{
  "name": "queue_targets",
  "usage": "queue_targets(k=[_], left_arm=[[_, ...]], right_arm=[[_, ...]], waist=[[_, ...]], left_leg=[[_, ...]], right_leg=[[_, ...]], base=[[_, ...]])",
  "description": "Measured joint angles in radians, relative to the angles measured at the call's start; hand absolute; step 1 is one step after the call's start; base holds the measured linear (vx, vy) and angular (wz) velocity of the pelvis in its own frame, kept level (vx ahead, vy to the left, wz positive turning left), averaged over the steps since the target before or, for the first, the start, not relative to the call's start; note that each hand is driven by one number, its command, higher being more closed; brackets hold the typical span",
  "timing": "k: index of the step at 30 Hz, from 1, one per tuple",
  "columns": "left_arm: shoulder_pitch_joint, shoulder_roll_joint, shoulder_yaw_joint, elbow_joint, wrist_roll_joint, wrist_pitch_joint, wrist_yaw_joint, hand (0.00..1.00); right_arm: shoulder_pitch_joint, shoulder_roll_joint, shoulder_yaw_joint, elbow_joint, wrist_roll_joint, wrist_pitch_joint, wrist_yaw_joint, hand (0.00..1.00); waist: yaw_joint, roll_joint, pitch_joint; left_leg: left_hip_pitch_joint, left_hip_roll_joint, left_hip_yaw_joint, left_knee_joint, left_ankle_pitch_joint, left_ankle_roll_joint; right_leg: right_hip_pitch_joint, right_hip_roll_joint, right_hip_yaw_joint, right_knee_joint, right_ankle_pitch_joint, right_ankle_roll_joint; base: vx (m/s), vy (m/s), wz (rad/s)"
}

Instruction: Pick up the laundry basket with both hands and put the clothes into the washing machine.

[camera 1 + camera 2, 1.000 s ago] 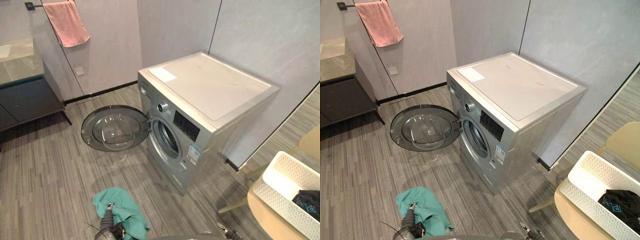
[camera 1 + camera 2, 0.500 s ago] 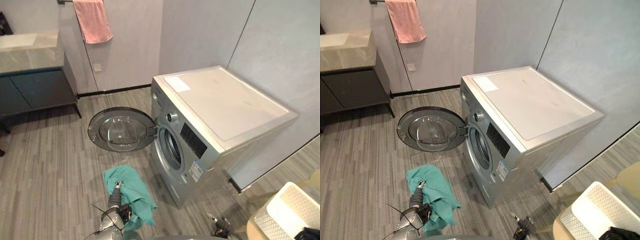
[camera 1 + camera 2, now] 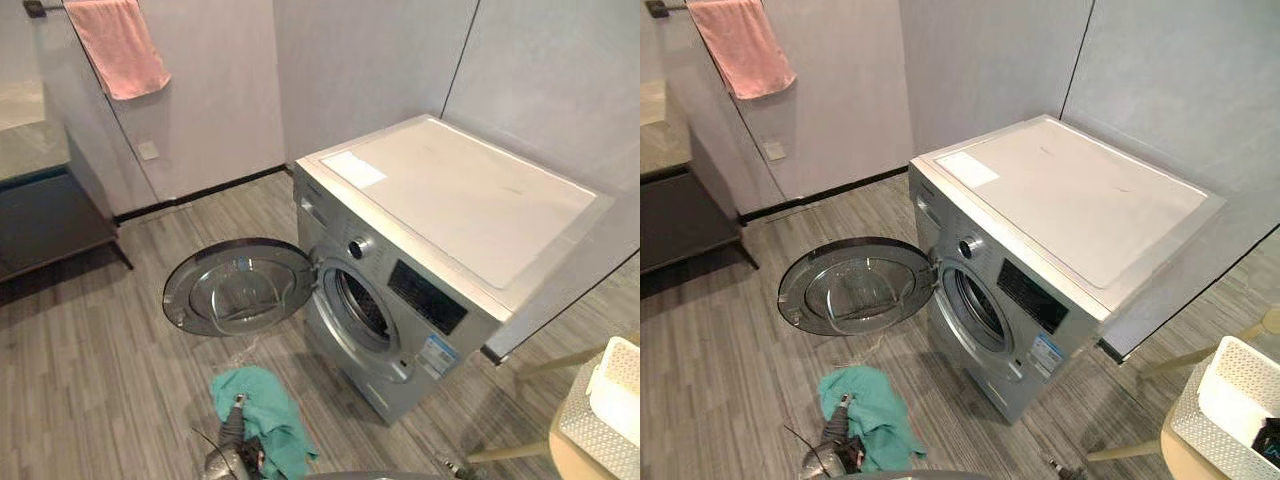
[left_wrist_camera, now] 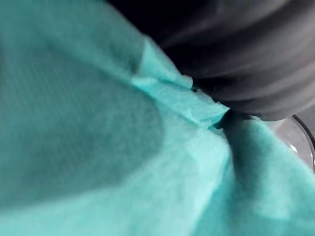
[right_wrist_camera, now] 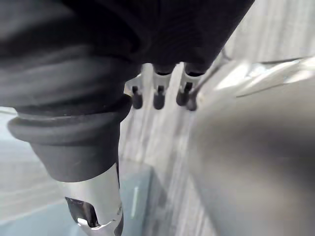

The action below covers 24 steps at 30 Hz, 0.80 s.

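1. The cloth [image 3: 265, 410] hangs from the left hand's closed fingers, low and close to the robot. That hand grips the cloth.
2. The drum mouth [image 3: 362, 300] of the washer [image 3: 450, 210] lies ahead and to the right of the cloth. The open door [image 3: 240, 290] is straight ahead, swung left.
3. The left hand is nearer the drum. The right hand [image 5: 158, 83] hangs empty, fingers straight.
4. The basket [image 3: 1230, 390] sits well apart at far right, with a dark garment [image 3: 1270, 440] in it.
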Motion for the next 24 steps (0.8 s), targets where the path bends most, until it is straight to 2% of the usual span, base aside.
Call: queue_targets(k=[1, 2, 3, 4, 5, 6, 7, 8, 9, 10, 11, 12, 14, 16, 17, 20, 21, 22, 23, 24], left_arm=[[0.000, 0.007, -0.003, -0.001, 0.003, -0.003, -0.002, 1.00], [-0.001, 0.017, -0.008, -0.001, 0.011, -0.003, -0.008, 1.00], [-0.001, 0.018, -0.010, -0.001, 0.014, -0.003, -0.012, 1.00], [0.001, 0.011, -0.026, -0.001, 0.028, -0.003, -0.013, 1.00], [0.006, 0.020, -0.030, -0.001, 0.036, -0.003, -0.014, 1.00], [0.012, 0.026, -0.027, 0.000, 0.036, -0.003, -0.011, 1.00], [0.017, 0.030, -0.026, 0.000, 0.036, -0.002, -0.011, 1.00], [0.030, 0.030, -0.026, 0.000, 0.036, -0.003, -0.010, 1.00], [0.038, 0.025, -0.026, 0.002, 0.035, -0.003, -0.010, 1.00], [0.039, 0.025, -0.027, 0.006, 0.036, -0.003, -0.011, 1.00], [0.036, 0.025, -0.027, 0.017, 0.036, -0.003, -0.013, 1.00], [0.033, 0.020, -0.028, 0.027, 0.036, -0.002, -0.016, 1.00], [0.010, 0.015, -0.027, 0.047, 0.036, -0.002, -0.018, 1.00], [-0.004, -0.006, -0.029, 0.060, 0.036, 0.002, -0.018, 1.00], [-0.008, -0.032, -0.034, 0.060, 0.036, 0.003, -0.018, 1.00], [-0.019, -0.072, -0.038, 0.053, 0.040, 0.009, -0.018, 1.00], [-0.019, -0.075, -0.038, 0.044, 0.040, 0.009, -0.018, 1.00], [-0.016, -0.078, -0.037, 0.012, 0.040, 0.010, -0.016, 1.00], [-0.013, -0.082, -0.037, -0.033, 0.036, 0.009, -0.015, 1.00], [-0.012, -0.086, -0.037, -0.053, 0.036, 0.009, -0.015, 1.00]], right_arm=[[0.001, 0.002, -0.001, 0.001, 0.000, 0.000, 0.002, 0.00], [-0.006, -0.002, -0.009, -0.004, 0.000, 0.001, 0.001, 0.00], [-0.010, -0.005, -0.008, -0.008, 0.000, 0.000, 0.001, 0.00], [-0.013, -0.010, -0.006, -0.019, 0.001, 0.000, 0.000, 0.00], [-0.014, -0.012, -0.002, -0.029, 0.001, -0.001, 0.001, 0.00], [-0.018, -0.014, 0.021, -0.033, 0.001, -0.001, 0.001, 0.00], [-0.020, -0.016, 0.038, -0.034, 0.002, -0.001, 0.001, 0.00], [-0.019, -0.019, 0.074, -0.046, 0.000, -0.001, -0.007, 0.00], [-0.010, -0.018, 0.105, -0.073, 0.001, -0.002, -0.008, 0.00], [-0.006, -0.017, 0.118, -0.093, 0.001, -0.004, -0.005, 0.00], [-0.001, -0.015, 0.156, -0.119, 0.000, -0.005, 0.005, 0.00], [-0.002, -0.012, 0.176, -0.140, 0.000, -0.005, 0.007, 0.00], [-0.002, 0.001, 0.183, -0.169, 0.000, -0.008, 0.006, 0.00], [0.003, 0.003, 0.186, -0.183, 0.001, -0.013, 0.002, 0.00], [0.002, 0.001, 0.184, -0.183, 0.001, -0.022, 0.001, 0.00], [0.002, 0.000, 0.179, -0.181, 0.004, -0.027, 0.001, 0.00], [0.001, 0.002, 0.180, -0.181, 0.004, -0.027, 0.001, 0.00], [-0.001, 0.005, 0.180, -0.182, 0.005, -0.028, 0.001, 0.00], [-0.001, 0.012, 0.182, -0.182, 0.014, -0.028, 0.001, 0.00], [0.003, 0.016, 0.182, -0.182, 0.019, -0.028, 0.001, 0.00]], waist=[[0.001, 0.001, -0.006], [0.002, 0.008, -0.011], [0.001, 0.012, -0.014], [-0.002, 0.031, -0.012], [-0.008, 0.041, -0.009], [-0.009, 0.040, -0.009], [-0.006, 0.041, -0.008], [0.003, 0.046, -0.006], [0.005, 0.057, -0.001], [0.001, 0.060, 0.000], [-0.006, 0.057, 0.002], [-0.010, 0.049, 0.002], [-0.021, 0.023, 0.017], [-0.022, 0.017, 0.027], [-0.022, 0.028, 0.028], [-0.019, 0.041, 0.038], [-0.017, 0.042, 0.041], [-0.014, 0.040, 0.054], [-0.004, 0.033, 0.074], [0.002, 0.036, 0.081]], left_leg=[[0.003, -0.012, 0.022, -0.001, -0.010, 0.019], [0.005, -0.027, 0.057, -0.006, -0.013, 0.047], [0.008, -0.034, 0.076, -0.011, -0.008, 0.061], [0.028, -0.041, 0.120, -0.035, -0.001, 0.090], [0.059, -0.033, 0.161, -0.065, 0.012, 0.113], [0.090, -0.035, 0.194, -0.093, 0.022, 0.128], [0.116, -0.034, 0.220, -0.113, 0.026, 0.135], [0.171, -0.035, 0.271, -0.155, 0.034, 0.143], [0.208, -0.033, 0.310, -0.184, 0.040, 0.146], [0.215, -0.031, 0.321, -0.191, 0.041, 0.146], [0.227, -0.031, 0.350, -0.205, 0.046, 0.144], [0.233, -0.031, 0.382, -0.217, 0.050, 0.139], [0.251, -0.037, 0.405, -0.241, 0.070, 0.125], [0.289, -0.028, 0.413, -0.323, 0.125, 0.112], [0.302, -0.020, 0.410, -0.360, 0.143, 0.106], [0.316, 0.008, 0.386, -0.344, 0.142, 0.093], [0.314, 0.013, 0.385, -0.322, 0.137, 0.086], [0.285, 0.026, 0.379, -0.225, 0.126, 0.079], [0.212, 0.041, 0.356, -0.056, 0.120, 0.089], [0.175, 0.051, 0.338, 0.028, 0.121, 0.089]], right_leg=[[-0.031, -0.012, 0.017, 0.016, 0.064, -0.019], [-0.075, -0.029, 0.019, 0.039, 0.149, -0.076], [-0.100, -0.040, 0.006, 0.049, 0.198, -0.120], [-0.138, -0.058, -0.044, 0.063, 0.271, -0.195], [-0.180, -0.054, -0.124, 0.174, 0.206, -0.211], [-0.205, -0.045, -0.215, 0.262, 0.131, -0.207], [-0.208, -0.036, -0.285, 0.302, 0.091, -0.215], [-0.194, -0.023, -0.416, 0.324, 0.008, -0.223], [-0.180, 0.025, -0.438, 0.303, -0.052, -0.183], [-0.174, 0.059, -0.425, 0.284, -0.077, -0.162], [-0.165, 0.111, -0.401, 0.238, -0.125, -0.144], [-0.156, 0.129, -0.379, 0.180, -0.146, -0.138], [-0.132, 0.147, -0.336, 0.104, -0.178, -0.123], [-0.131, 0.172, -0.324, 0.076, -0.161, -0.144], [-0.124, 0.191, -0.323, 0.051, -0.147, -0.156], [-0.079, 0.224, -0.329, 0.013, -0.138, -0.166], [-0.070, 0.226, -0.329, 0.009, -0.140, -0.170], [-0.048, 0.223, -0.330, 0.003, -0.149, -0.176], [-0.026, 0.224, -0.336, -0.002, -0.151, -0.177], [-0.018, 0.227, -0.337, -0.001, -0.151, -0.179]], base=[[0.10, 0.472, -0.55], [0.08, 0.366, -0.55], [0.08, 0.438, -0.65], [0.08, 0.368, -0.65], [0.07, 0.365, -0.79], [0.06, 0.230, -0.72], [0.05, 0.176, -0.99], [0.04, 0.139, -1.21], [0.03, 0.131, -1.16], [0.00, 0.084, -0.96], [-0.03, 0.011, -0.84], [-0.05, -0.035, -0.81], [-0.09, -0.112, -0.50], [-0.06, -0.120, -0.24], [-0.03, -0.099, -0.11], [-0.01, -0.107, 0.00], [0.01, -0.058, -0.01], [0.01, -0.041, 0.04], [-0.01, -0.045, 0.06], [-0.01, -0.039, 0.02]])
